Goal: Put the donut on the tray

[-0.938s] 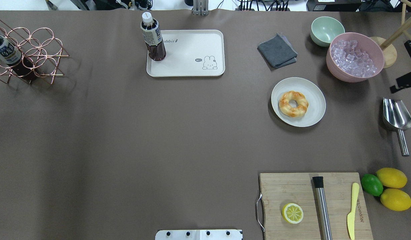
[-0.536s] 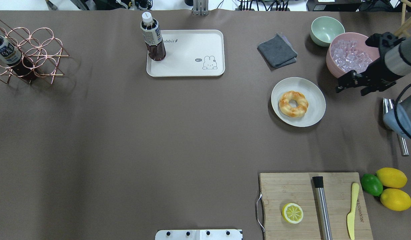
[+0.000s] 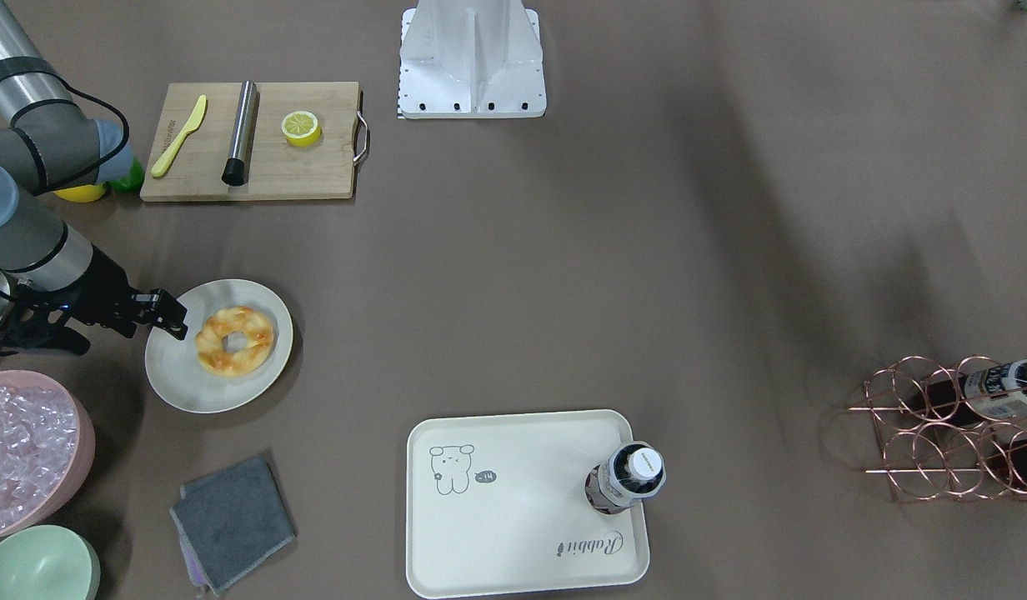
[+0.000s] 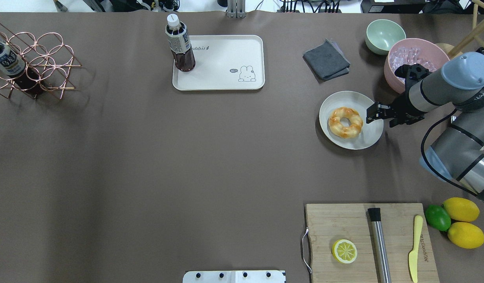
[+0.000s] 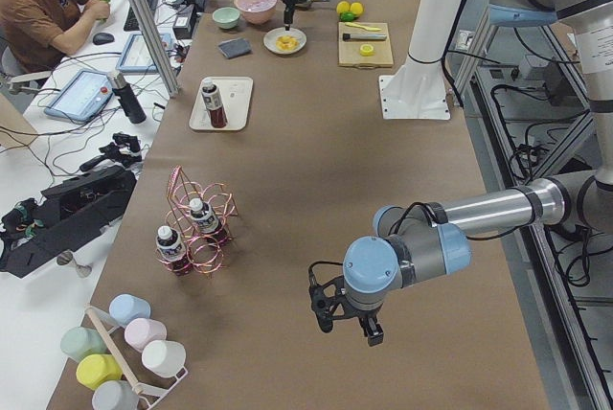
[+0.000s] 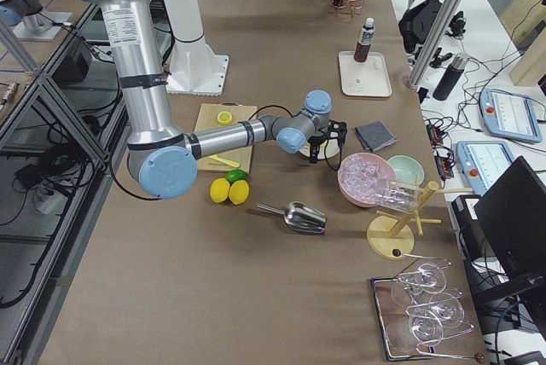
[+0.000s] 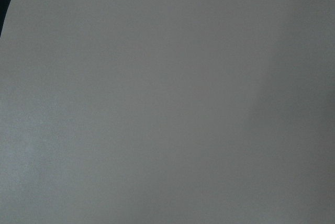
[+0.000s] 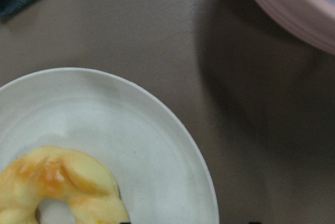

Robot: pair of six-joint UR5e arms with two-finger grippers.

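Note:
The donut (image 4: 338, 126), golden with toasted patches, lies on a round cream plate (image 4: 368, 135) at the right of the table. It also shows in the front view (image 3: 213, 352) and at the lower left of the right wrist view (image 8: 57, 177). My right gripper (image 4: 373, 113) is open and hovers over the plate's right rim, just right of the donut and apart from it. The tray (image 4: 222, 67), with its bunny drawing, lies at the far middle with a bottle (image 4: 180, 45) standing on its left corner. My left gripper (image 5: 347, 319) shows only in the left side view; I cannot tell its state.
A pink bowl of ice (image 4: 407, 59) and a green bowl (image 4: 384, 35) stand behind my right arm. A grey cloth (image 4: 327, 59) lies between tray and bowls. A cutting board (image 4: 344, 224) with a lemon half (image 4: 344, 251) is near right. A wire rack (image 4: 33, 63) stands far left.
My right arm has come in from the right edge and moved left, from beside the pink bowl to the plate's right rim. The donut, plate and tray have not moved.

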